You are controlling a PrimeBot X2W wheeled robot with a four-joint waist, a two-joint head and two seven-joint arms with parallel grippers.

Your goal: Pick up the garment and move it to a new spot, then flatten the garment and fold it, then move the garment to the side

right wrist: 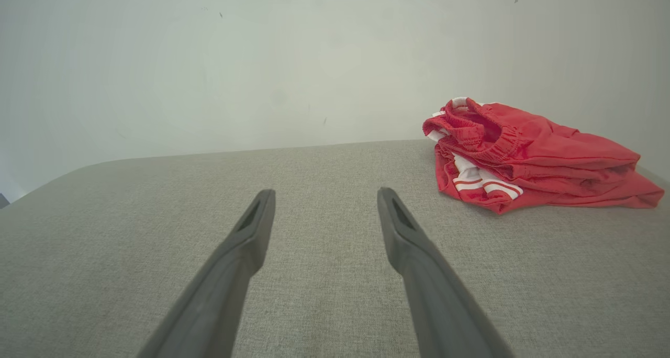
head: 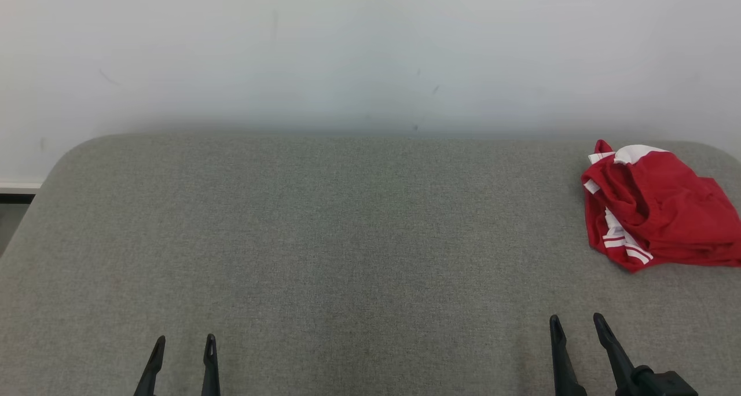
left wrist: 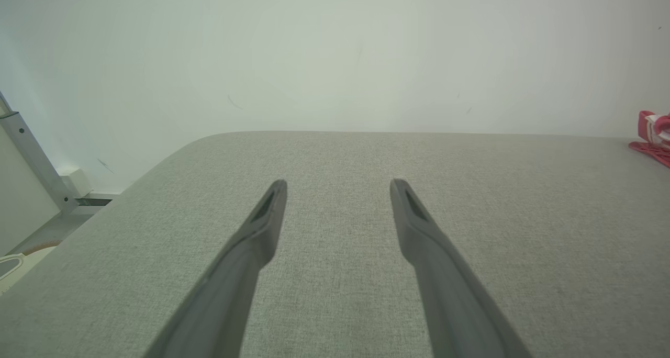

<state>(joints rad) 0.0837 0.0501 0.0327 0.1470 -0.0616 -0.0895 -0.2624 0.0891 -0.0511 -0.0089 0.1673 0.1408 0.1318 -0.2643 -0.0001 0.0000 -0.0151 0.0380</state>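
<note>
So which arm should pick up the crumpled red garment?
Right. The crumpled red-and-white fabric garment lies at the far right of the grey cloth-covered table, just beyond the open right end effector; the open left end effector is far across.

Cloth garment (head: 660, 205), seemingly woven matt table (head: 347, 239)

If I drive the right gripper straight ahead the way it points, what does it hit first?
The way looks free: the right gripper points over bare table toward the wall, and the red garment lies right of that line. Depth is unclear, so it may graze the table first.
</note>
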